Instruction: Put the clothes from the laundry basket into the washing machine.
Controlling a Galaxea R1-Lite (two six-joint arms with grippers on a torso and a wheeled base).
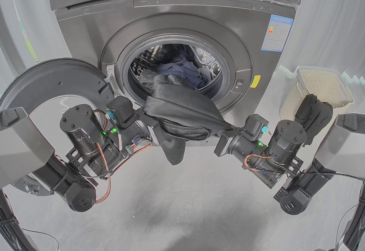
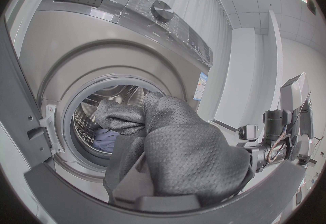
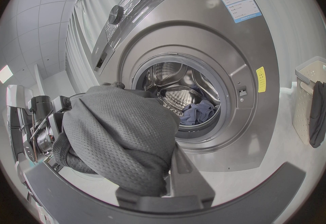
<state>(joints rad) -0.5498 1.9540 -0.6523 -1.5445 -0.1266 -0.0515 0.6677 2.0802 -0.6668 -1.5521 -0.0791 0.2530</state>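
A dark grey mesh garment hangs stretched between my two grippers in front of the washing machine's open drum. Its far end lies over the drum's rim. My left gripper is shut on its left side, with the fingertips buried in the cloth. My right gripper is shut on the pointed right end. In the wrist views the garment covers each gripper. Blue clothes lie inside the drum. The cream laundry basket stands to the right of the machine, with another dark garment over its rim.
The round machine door stands swung open at the left, close to my left arm. Pale floor lies in front of the machine, and white curtains hang behind it.
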